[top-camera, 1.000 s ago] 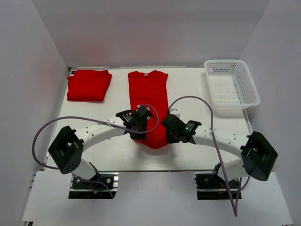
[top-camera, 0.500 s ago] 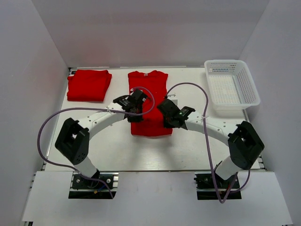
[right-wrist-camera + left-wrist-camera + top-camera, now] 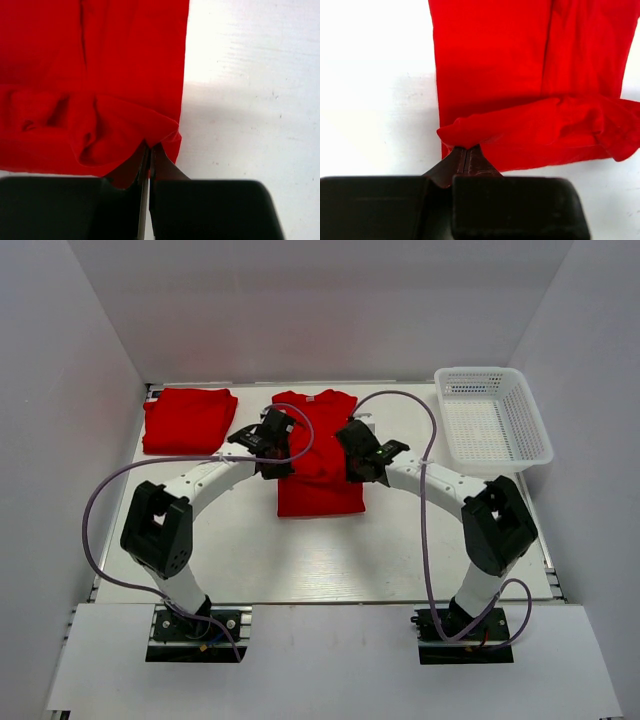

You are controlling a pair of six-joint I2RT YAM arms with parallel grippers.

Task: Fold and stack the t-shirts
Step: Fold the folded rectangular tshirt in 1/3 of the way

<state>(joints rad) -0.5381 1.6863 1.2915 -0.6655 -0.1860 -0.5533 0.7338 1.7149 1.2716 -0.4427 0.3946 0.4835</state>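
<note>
Red t-shirt (image 3: 318, 492), soft and rumpled

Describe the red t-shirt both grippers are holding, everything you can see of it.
The t-shirt is plain red, soft-looking cloth, lying on the white table at centre back, collar at the far end with a small pale tag. Its sides are folded in, making a narrow strip with lengthwise creases. The near hem is lifted and doubled over the middle, sagging in wrinkles between its corners. The left gripper is shut on one corner, the right gripper on the other.
</note>
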